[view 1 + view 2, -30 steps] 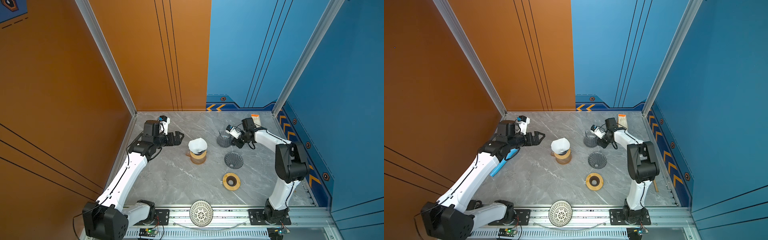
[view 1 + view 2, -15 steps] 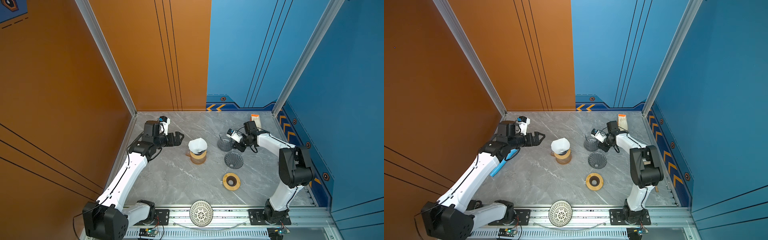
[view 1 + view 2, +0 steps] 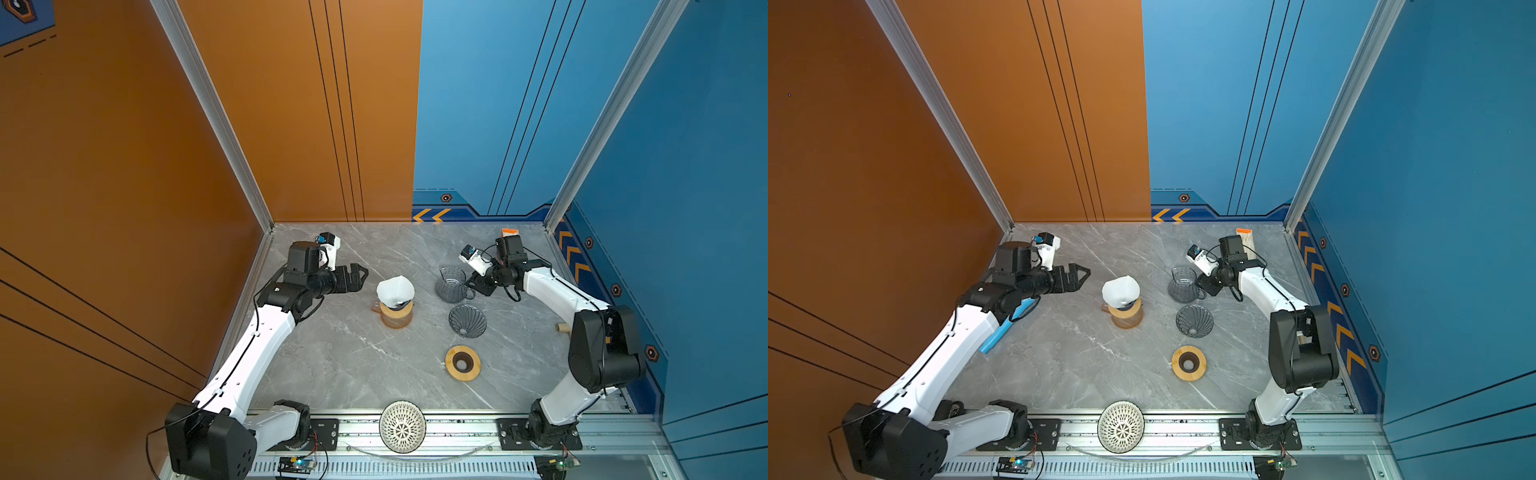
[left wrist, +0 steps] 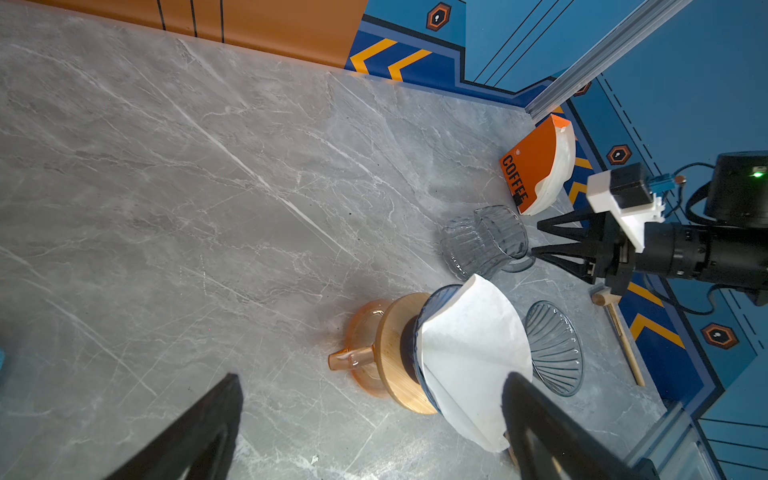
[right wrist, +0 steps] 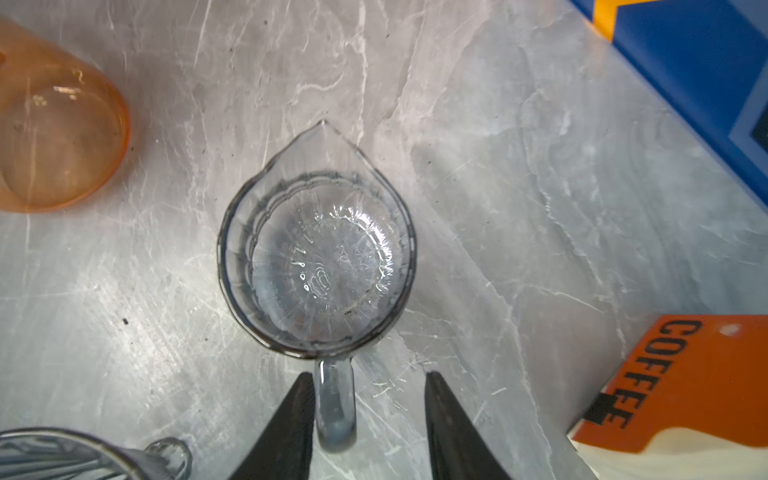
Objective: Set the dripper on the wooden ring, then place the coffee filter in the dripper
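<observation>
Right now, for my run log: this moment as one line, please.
filter: in dripper | left gripper: open, apart | right gripper: opening, clear of grey server handle

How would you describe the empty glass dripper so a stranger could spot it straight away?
On the grey marble table, look right of centre, where three round things line up back to front. The dripper is the middle one, between the grey glass jug and the wooden ring. Only it is a dark, swirl-ribbed glass cone with no paper inside.
</observation>
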Available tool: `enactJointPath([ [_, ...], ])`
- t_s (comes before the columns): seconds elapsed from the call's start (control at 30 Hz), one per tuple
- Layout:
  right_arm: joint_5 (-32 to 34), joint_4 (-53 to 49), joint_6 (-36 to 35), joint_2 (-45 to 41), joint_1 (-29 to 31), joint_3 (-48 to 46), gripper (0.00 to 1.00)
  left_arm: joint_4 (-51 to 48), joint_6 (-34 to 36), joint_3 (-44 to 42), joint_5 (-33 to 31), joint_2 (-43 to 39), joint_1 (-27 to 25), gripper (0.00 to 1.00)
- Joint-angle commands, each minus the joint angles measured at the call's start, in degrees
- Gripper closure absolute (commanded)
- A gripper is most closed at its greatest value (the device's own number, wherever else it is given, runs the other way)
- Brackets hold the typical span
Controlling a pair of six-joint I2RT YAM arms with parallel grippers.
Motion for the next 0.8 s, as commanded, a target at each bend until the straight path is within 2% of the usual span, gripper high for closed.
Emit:
enactJointPath([
  [0.0, 0.4, 0.9, 7.1, -5.2, -0.6, 0.3, 0.55, -1.1, 0.8, 3.1, 2.1, 0.8, 0.5, 0.02],
  [0.23, 0.8, -2.3, 24.5, -15.3, -0.6, -0.2, 0.48, -1.1, 2.3, 6.8, 3.6, 2.9, 0.3, 0.02],
  [0.33, 1.1, -2.5, 32.5, -20.4, -0.4, -2.3, 0.37, -1.1, 2.7, 8.1, 4.6, 3.5, 0.1, 0.02],
  [0.43, 1.1, -3.8, 38.6, -26.0, 0.1, -5.0, 0.32, -1.1, 3.5, 8.7, 5.8, 3.6, -0.1, 0.02],
  [0.53, 3.4, -9.8, 44.6, -31.4, 0.2, -6.1, 0.28, -1.1, 4.1, 8.6, 6.5, 3.4, -0.2, 0.02],
  [0.77, 4.5, -27.8, 57.4, -38.0, 0.4, -8.1, 0.3, -0.3, 5.0, 6.4, 7.4, 2.5, -0.7, 0.02],
])
